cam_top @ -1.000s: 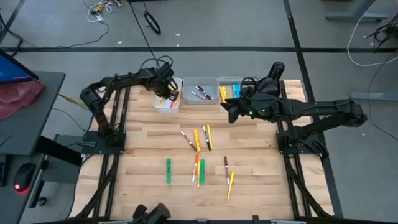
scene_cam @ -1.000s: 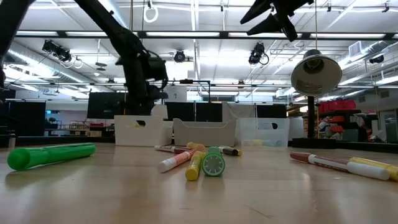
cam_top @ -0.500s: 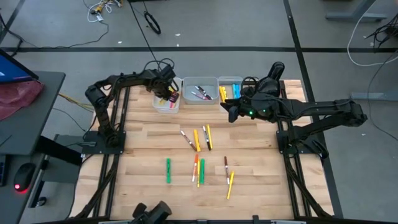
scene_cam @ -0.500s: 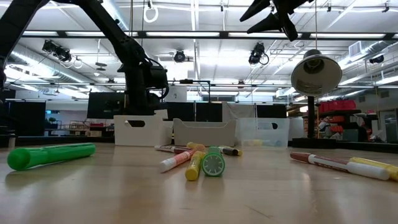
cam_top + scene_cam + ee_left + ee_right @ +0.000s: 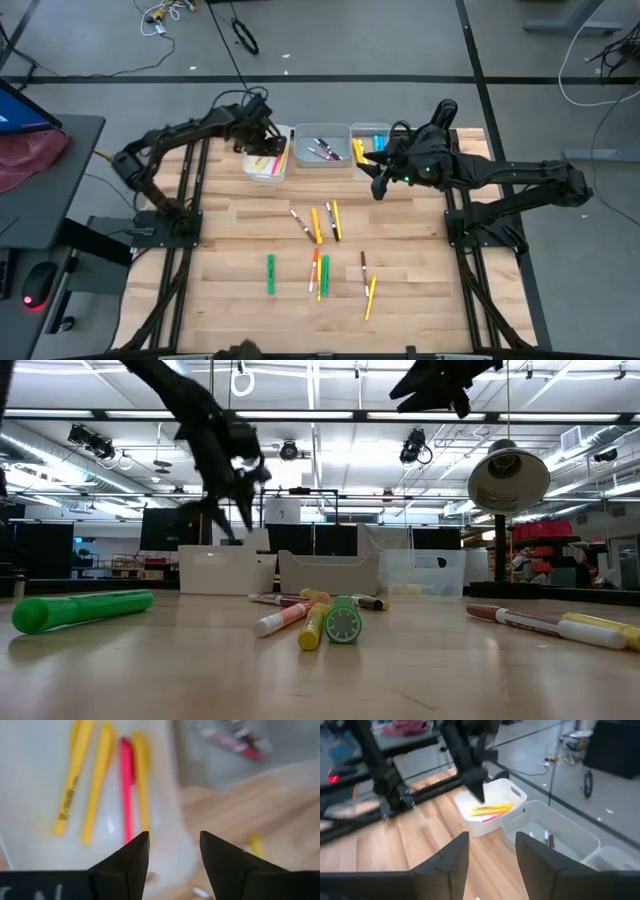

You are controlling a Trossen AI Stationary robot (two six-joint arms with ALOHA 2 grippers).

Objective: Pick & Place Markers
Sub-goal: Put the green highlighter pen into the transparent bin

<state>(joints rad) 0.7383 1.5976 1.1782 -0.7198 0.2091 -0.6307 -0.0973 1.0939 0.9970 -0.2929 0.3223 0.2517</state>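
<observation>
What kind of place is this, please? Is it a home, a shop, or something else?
Most likely a robotics lab or workshop, not a home. Two arms are bolted to a wooden table on a dark metal frame, loose cables lie on the grey floor, and the low view shows an open ceiling with strip lights and shelving beyond.

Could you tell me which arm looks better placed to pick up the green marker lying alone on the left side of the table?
Probably the left: its open, empty hand hangs over the left bin, on the green marker's side; the right hand is farther across.
</observation>
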